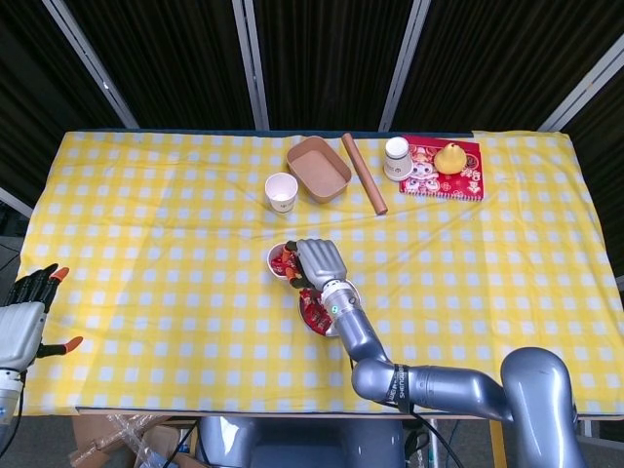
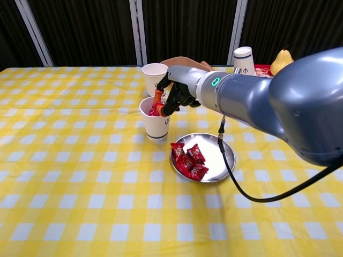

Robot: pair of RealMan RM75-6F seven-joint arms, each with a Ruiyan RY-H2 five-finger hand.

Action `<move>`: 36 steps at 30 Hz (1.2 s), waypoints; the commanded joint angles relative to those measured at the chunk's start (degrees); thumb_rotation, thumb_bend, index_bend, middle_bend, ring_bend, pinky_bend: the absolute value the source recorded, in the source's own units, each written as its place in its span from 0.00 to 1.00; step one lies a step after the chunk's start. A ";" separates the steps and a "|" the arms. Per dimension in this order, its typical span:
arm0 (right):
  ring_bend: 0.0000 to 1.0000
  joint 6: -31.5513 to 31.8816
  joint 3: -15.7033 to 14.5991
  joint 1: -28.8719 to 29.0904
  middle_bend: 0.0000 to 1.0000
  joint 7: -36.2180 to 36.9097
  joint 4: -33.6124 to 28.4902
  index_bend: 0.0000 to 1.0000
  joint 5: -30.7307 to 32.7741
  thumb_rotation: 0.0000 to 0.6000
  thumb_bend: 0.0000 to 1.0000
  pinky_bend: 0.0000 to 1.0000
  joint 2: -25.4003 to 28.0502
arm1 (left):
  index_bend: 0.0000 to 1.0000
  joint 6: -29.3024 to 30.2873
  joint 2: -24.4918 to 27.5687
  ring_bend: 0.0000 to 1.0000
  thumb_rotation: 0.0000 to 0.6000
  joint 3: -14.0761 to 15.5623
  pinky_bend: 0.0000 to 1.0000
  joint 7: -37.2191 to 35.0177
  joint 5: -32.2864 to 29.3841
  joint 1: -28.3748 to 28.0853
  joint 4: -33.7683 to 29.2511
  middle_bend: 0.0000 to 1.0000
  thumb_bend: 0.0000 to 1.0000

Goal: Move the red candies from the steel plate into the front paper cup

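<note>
Right hand point(image 2: 176, 91) over the front paper cup point(image 2: 155, 119), fingertips dipped at its rim beside red candies already inside; whether a candy is pinched, impossible to tell. More red candies point(image 2: 188, 159) heaped on the left part of the steel plate point(image 2: 221, 158), just right of the cup. Seen only from the head camera: left hand point(image 1: 25, 317) at the table's near-left corner, fingers spread, holding nothing. Clearer from the chest camera: second paper cup point(image 2: 155, 78) behind the first.
</note>
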 commanded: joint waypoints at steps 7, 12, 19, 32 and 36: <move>0.97 0.85 -0.23 0.32 0.82 1.50 0.66 0.30 -2.12 1.00 0.51 0.91 -0.39 | 0.04 -0.07 0.10 0.00 1.00 -0.06 0.00 0.00 -0.28 -0.03 -0.09 0.00 0.00; 0.97 3.28 -0.48 -0.55 0.82 1.70 -3.76 0.28 -4.33 1.00 0.51 0.91 1.26 | 0.04 0.14 0.11 0.00 1.00 -0.02 0.00 0.10 -0.30 0.07 -0.30 0.00 0.00; 0.97 8.23 -2.03 -3.15 0.82 0.96 -13.07 0.28 -7.06 1.00 0.51 0.91 4.77 | 0.04 0.61 0.11 0.00 1.00 0.09 0.00 0.07 0.13 0.24 -0.45 0.00 0.00; 0.97 14.12 -10.94 -9.65 0.82 -1.23 -22.15 0.28 -8.57 1.00 0.50 0.91 8.23 | 0.04 1.18 0.38 0.00 1.00 0.34 0.00 -0.97 1.09 0.56 -0.50 0.00 0.00; 0.97 14.64 -12.85 -10.78 0.82 -1.66 -22.90 0.28 -8.86 1.00 0.48 0.91 7.80 | 0.04 1.55 0.32 0.00 1.00 0.37 0.00 -1.01 1.43 0.68 -0.38 0.00 0.00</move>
